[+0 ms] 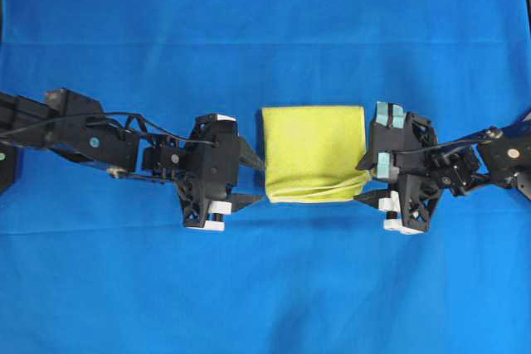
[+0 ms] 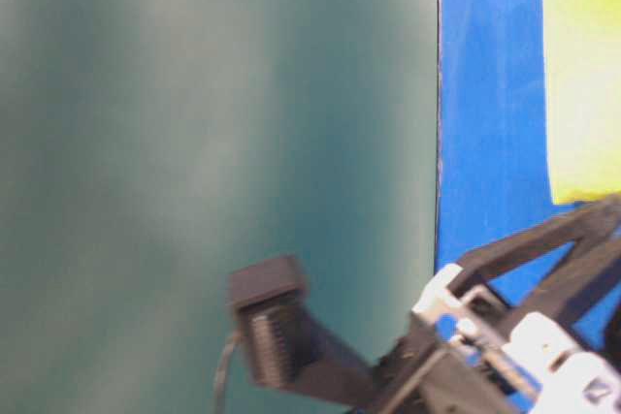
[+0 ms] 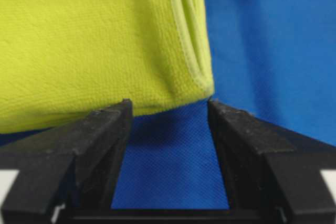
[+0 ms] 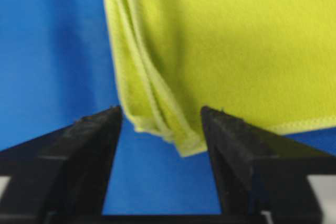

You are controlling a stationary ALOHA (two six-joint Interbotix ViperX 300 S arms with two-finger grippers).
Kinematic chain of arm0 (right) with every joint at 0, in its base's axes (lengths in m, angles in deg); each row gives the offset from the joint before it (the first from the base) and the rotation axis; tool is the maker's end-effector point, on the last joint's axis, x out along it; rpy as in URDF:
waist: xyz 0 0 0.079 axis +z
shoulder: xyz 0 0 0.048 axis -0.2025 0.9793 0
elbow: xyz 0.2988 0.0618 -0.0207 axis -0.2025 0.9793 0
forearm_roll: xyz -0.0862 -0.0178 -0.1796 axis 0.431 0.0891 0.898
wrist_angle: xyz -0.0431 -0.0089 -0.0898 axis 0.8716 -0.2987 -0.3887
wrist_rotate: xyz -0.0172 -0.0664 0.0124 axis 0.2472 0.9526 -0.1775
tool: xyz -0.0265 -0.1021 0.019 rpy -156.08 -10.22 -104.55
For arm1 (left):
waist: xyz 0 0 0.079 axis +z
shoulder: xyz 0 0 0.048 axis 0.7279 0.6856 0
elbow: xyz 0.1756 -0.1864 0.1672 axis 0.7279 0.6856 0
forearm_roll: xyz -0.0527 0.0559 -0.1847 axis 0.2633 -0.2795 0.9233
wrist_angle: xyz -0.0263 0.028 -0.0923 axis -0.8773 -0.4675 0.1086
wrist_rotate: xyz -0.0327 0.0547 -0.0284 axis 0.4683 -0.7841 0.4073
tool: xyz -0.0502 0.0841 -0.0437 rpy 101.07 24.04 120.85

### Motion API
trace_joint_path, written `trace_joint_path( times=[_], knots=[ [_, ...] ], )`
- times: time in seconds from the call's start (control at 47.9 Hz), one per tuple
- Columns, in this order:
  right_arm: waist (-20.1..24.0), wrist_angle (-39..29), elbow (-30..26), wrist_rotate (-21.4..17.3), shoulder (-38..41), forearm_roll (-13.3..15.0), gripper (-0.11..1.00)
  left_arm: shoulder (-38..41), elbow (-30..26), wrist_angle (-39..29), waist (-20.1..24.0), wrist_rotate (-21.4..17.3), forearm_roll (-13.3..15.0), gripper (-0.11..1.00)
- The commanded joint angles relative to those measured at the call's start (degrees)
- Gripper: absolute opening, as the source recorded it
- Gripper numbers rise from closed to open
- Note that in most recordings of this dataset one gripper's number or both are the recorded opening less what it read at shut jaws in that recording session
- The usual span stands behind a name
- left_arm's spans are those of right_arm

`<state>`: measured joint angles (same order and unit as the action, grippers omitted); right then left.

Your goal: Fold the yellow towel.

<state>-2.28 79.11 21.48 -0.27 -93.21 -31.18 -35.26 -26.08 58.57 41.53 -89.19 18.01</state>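
Note:
The yellow towel (image 1: 314,153) lies folded into a rough square on the blue cloth, its layered hemmed edges along the near side. My left gripper (image 1: 253,178) is open at the towel's near-left corner. In the left wrist view the towel (image 3: 94,40) ends just past the tips of the left gripper (image 3: 168,106), with only blue cloth between the jaws. My right gripper (image 1: 367,178) is open at the near-right corner. In the right wrist view the towel's (image 4: 226,45) layered corner lies at the tips of the right gripper (image 4: 160,111), not pinched.
The large blue cloth (image 1: 265,288) covers the whole table. The table-level view shows a teal wall (image 2: 213,143), the blue cloth's edge (image 2: 490,94), part of the towel (image 2: 582,75) and black and white arm parts (image 2: 505,336) low at the right.

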Motion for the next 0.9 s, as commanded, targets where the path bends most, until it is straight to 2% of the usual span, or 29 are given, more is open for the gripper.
trace_joint_path(
  times=[0.0,0.209,0.334,0.668,0.877],
  knots=[
    [1.58,-2.55,-1.93,-0.09,-4.66,-0.18,0.58,-4.75,0.09,-1.85,-0.26,0.00,0.09,0.55],
    [2.55,-12.66,-3.08,0.44,-16.00,0.35,0.57,-16.35,1.93,-7.82,-0.88,-0.09,0.09,0.55],
    [2.55,-16.96,-2.55,0.62,-24.26,3.34,0.57,-23.29,4.13,-8.09,-0.88,-0.70,0.09,0.55],
    [2.55,-23.12,0.97,0.79,-46.32,9.23,0.57,-42.01,15.03,-7.03,2.02,-0.88,0.09,0.55],
    [2.55,-24.52,5.89,0.44,-56.34,11.25,0.57,-56.34,23.38,-6.94,4.92,-0.79,0.09,0.55]
  ],
)
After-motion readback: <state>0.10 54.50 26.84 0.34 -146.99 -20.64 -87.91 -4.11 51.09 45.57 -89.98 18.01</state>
